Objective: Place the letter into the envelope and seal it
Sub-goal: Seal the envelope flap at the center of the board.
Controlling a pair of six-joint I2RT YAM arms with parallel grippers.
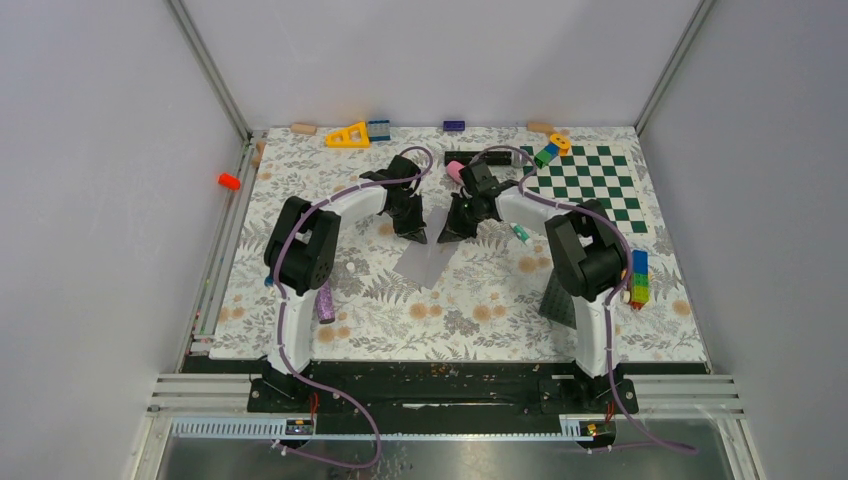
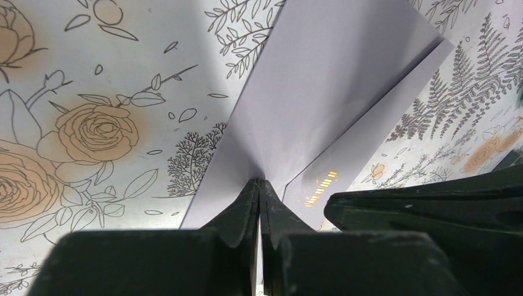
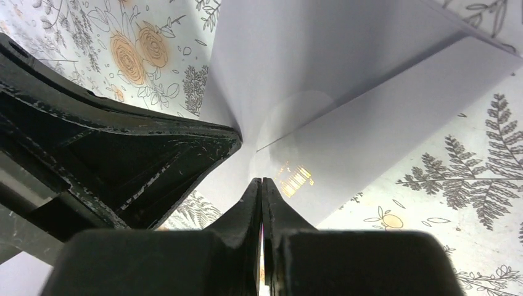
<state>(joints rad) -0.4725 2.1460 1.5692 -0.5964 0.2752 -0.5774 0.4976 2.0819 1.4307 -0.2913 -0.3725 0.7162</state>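
Observation:
The light grey envelope lies on the floral mat at the middle of the table. It also shows in the left wrist view and the right wrist view. My left gripper is shut, its tips down on the envelope. My right gripper is shut, its tips down on the envelope body by a gold barcode mark, close beside the left fingers. No tan letter shows in any view.
A green-and-white checkerboard lies at the back right, with a dark studded plate by the right arm. A pink cylinder is behind the grippers and a purple one by the left arm. Coloured blocks sit at the right and along the back edge.

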